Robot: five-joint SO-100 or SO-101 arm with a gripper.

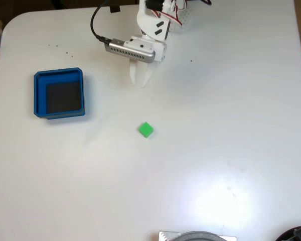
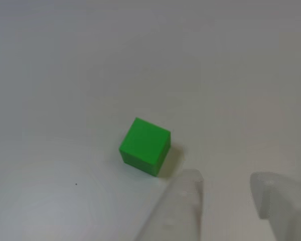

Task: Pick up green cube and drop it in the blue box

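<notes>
Tabletop (image 1: 215,150), white, rounded corners, seen from above in the fixed view. Arm (image 1: 153,20), white, entering from the top edge. Camera body (image 1: 129,49), grey, slotted, strapped across the wrist, black cable (image 1: 94,25) looping up from its left end. Gripper (image 1: 142,80), two white fingers pointing down the picture, spread near the wrist and nearly meeting at the tips; closed, gripping nothing. Cube (image 1: 146,129), bright green, alone on bare tabletop below the gripper tips, apart from them, turned slightly off square. Box (image 1: 38,95), blue, square, thick walls, chamfered corners, dark floor, at the left side of the tabletop, well apart from cube and gripper, nothing inside. Glare patch (image 1: 223,201), lower right of tabletop. Round grey object (image 1: 198,236), partly cut off at bottom edge; identity unclear.

Other view, close and low over the tabletop (image 2: 150,50). Cube (image 2: 145,145), green, centre of picture, resting flat, one corner toward the camera, small shadow at its right. Fingers (image 2: 180,211), translucent white, out of focus, rising from the bottom edge at lower right; left one close beside the cube's lower right corner, contact not discernible. Second finger (image 2: 281,198) further right, a gap between the two here.
</notes>
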